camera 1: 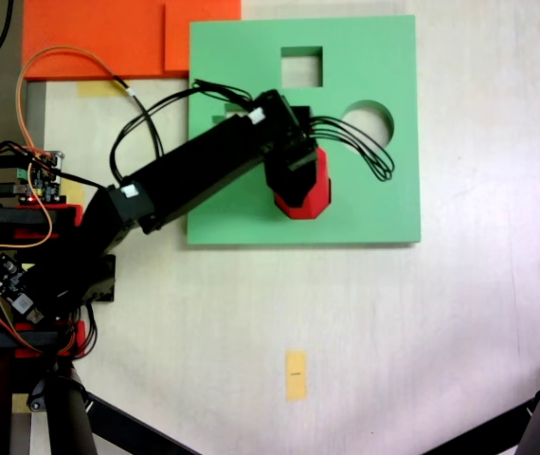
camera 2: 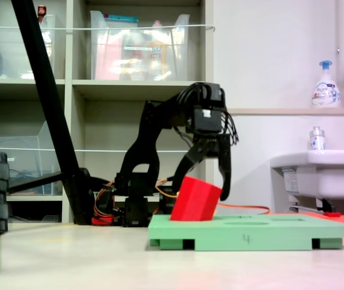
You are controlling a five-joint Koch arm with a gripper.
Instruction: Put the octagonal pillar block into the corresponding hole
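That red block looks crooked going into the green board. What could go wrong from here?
The red block sits tilted, its lower end sunk into the green board and one top corner raised. It could jam on the hole's edge instead of dropping flush. The gripper straddles it with the jaws spread, so the block may stay leaning or tip. Pushing down on the raised corner could shift the light board.

A: What is the octagonal pillar block (camera 2: 195, 199) made of?

B: Matt red plastic by the look of it, smooth-faced, no gloss. The green board (camera 2: 250, 232) looks the same: dull, crisp-edged plastic.

A: And you?

B: My pincer (camera 2: 207, 179) is black plastic with a slight sheen. The surface (camera 1: 393, 341) under us is pale, smooth and matt.
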